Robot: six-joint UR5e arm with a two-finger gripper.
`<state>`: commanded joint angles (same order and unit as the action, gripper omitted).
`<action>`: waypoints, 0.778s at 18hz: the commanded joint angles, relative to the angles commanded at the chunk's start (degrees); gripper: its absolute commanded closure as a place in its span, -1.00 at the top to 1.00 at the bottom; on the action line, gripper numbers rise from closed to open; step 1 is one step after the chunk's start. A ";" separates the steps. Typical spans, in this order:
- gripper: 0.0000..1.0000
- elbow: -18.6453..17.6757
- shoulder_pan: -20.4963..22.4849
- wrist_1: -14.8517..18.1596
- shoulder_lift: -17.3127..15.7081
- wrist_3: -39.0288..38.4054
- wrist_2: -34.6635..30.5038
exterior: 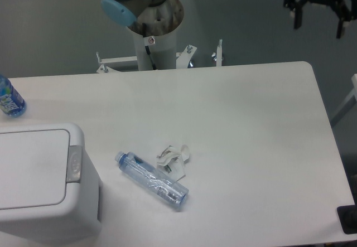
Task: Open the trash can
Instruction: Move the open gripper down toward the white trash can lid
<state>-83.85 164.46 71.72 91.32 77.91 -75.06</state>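
The trash can [39, 180] is a large boxy white bin at the front left of the table. Its flat white lid is down. A grey push-button strip [74, 163] sits on its right rim. My gripper [318, 21] is black and hangs at the top right of the view, far from the bin and beyond the table's back edge. Its fingers point down with a wide gap between them, and nothing is held.
A clear plastic bottle [152, 180] lies on its side on the white table [251, 124], with a crumpled wrapper [173, 159] next to it. A blue bottle [8, 97] stands at the left edge. The arm's base column [152, 35] rises behind the table.
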 joint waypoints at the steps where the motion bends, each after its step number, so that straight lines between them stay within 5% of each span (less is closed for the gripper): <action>1: 1.00 0.00 -1.40 -0.79 0.26 -3.96 0.00; 10: 1.00 0.00 -18.36 -2.37 3.86 -40.61 0.26; 14: 1.00 0.26 -24.44 -6.41 6.50 -54.58 2.97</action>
<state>-83.58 140.02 65.31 97.82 23.33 -72.09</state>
